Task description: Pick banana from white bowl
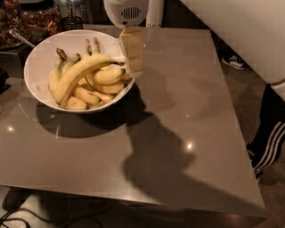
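The white bowl (40, 58) stands at the table's far left and holds several yellow bananas. The long curved banana (80, 73) lies on top of the pile, running from lower left to upper right, its stem end near the gripper. My gripper (132, 55) hangs from the white wrist housing (127, 11) over the bowl's right rim, just right of the banana's upper end. One pale finger (132, 49) faces the camera and hides the rest.
Shorter bananas (107, 76) lie under the long one. The grey table (187, 116) stretches right and toward me. A person's leg in striped trousers (269, 133) stands at the right edge. Jars and clutter (31, 18) sit behind the bowl.
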`<action>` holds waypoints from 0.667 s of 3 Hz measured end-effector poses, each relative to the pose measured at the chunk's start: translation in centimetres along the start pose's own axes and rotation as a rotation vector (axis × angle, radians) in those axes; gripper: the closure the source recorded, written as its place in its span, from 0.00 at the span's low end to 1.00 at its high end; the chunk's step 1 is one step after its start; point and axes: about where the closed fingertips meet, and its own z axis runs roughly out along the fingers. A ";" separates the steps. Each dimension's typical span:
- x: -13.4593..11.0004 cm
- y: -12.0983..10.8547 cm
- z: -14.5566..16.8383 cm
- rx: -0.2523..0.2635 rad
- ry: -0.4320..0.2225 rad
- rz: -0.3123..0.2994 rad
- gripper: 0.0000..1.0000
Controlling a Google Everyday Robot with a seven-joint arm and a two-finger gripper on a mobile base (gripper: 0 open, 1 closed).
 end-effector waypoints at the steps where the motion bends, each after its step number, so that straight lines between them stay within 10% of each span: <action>1: 0.0 0.0 0.0 0.000 0.000 0.000 0.00; 2: -2.4 -0.5 0.0 -0.020 -0.036 -0.091 0.01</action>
